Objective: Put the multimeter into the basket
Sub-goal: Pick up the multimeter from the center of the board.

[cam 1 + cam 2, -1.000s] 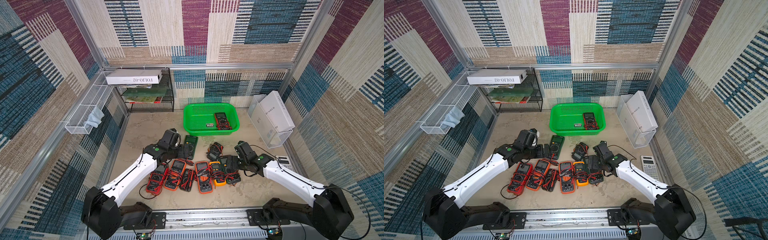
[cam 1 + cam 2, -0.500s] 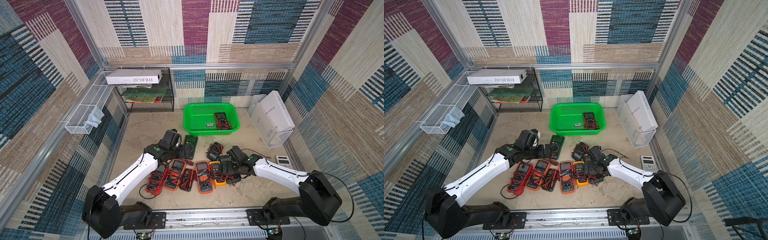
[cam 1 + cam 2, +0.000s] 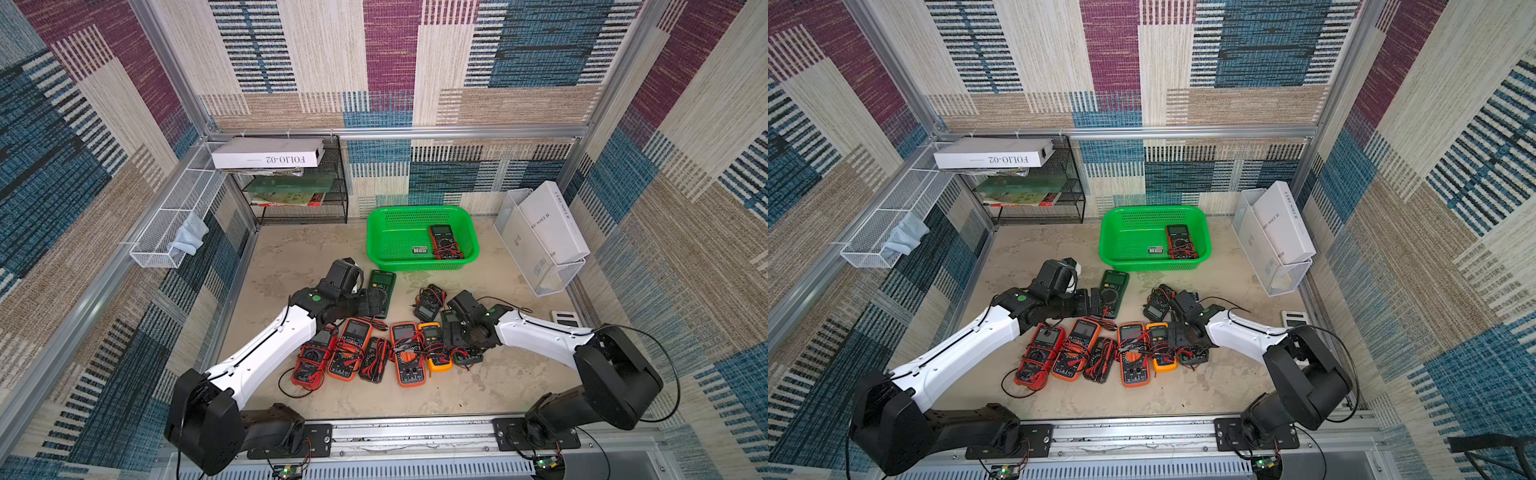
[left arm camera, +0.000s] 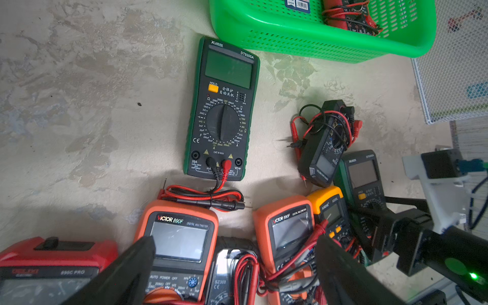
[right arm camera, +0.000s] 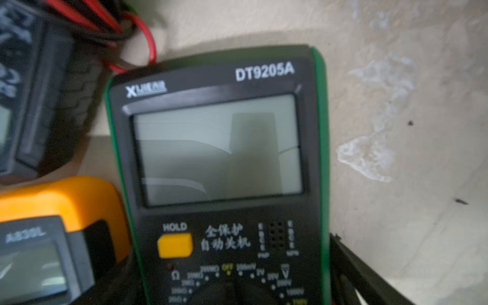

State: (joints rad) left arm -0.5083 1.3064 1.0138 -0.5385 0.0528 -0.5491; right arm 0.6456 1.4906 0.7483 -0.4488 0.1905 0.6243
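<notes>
Hovering close over the green multimeter (image 5: 219, 171), rightmost in the row on the counter (image 3: 299, 257), your right claw (image 3: 452, 334) is released, grasping nothing. Straddle its long edges, clear of the yellow meter (image 5: 52, 200) just beside. The basket (image 3: 419, 266) lies beyond. Your left claw (image 4: 235, 264) is released too. The multimeter's lower half and leads are hidden, and the wrist view blurs.

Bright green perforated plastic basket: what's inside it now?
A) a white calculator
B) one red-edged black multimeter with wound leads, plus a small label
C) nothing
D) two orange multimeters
B: in both top views the bright green perforated plastic basket holds a single red-edged black multimeter with wound leads, beside a small label.
</notes>
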